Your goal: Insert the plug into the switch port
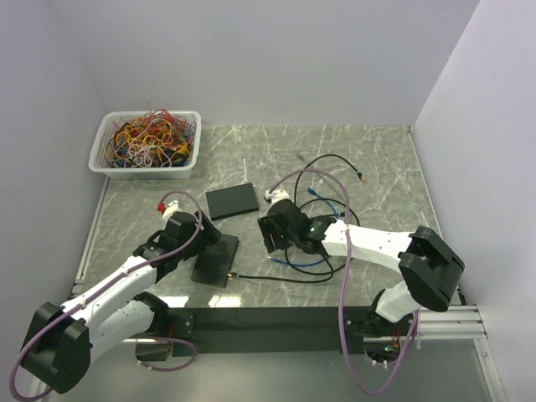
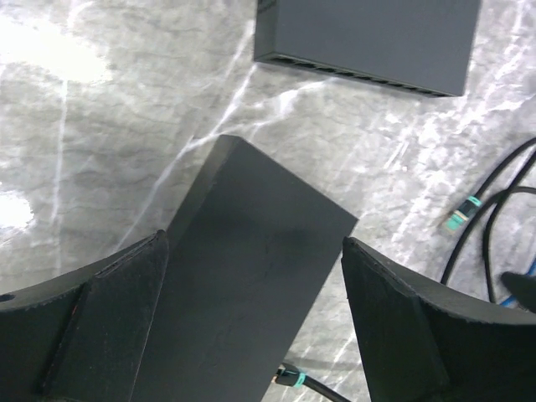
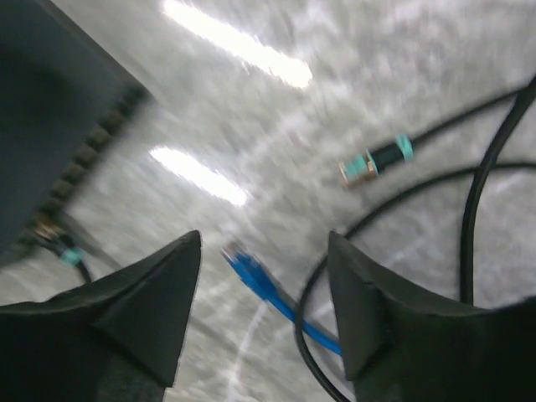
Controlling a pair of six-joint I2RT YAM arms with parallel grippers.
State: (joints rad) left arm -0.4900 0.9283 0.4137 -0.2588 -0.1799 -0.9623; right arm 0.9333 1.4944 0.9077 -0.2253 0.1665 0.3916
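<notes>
plug [image 3: 249, 276]: blue, blurred, lying loose on counter [image 3: 276, 142]; beside black switch [image 3: 50, 92], not in a port | right tool [image 3: 264, 241]: released, empty, fingers either side of plug | left tool [image 2: 251, 251]: released, straddling switch

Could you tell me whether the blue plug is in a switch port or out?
Out: the blue plug shows loose between the open fingers of the right gripper, apart from the switch.

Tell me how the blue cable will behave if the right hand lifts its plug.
Probably floppy: the blue cable lies in loose curves, so its tail should trail. Likely light, being thin. It may snag the black cable crossing it.
</notes>
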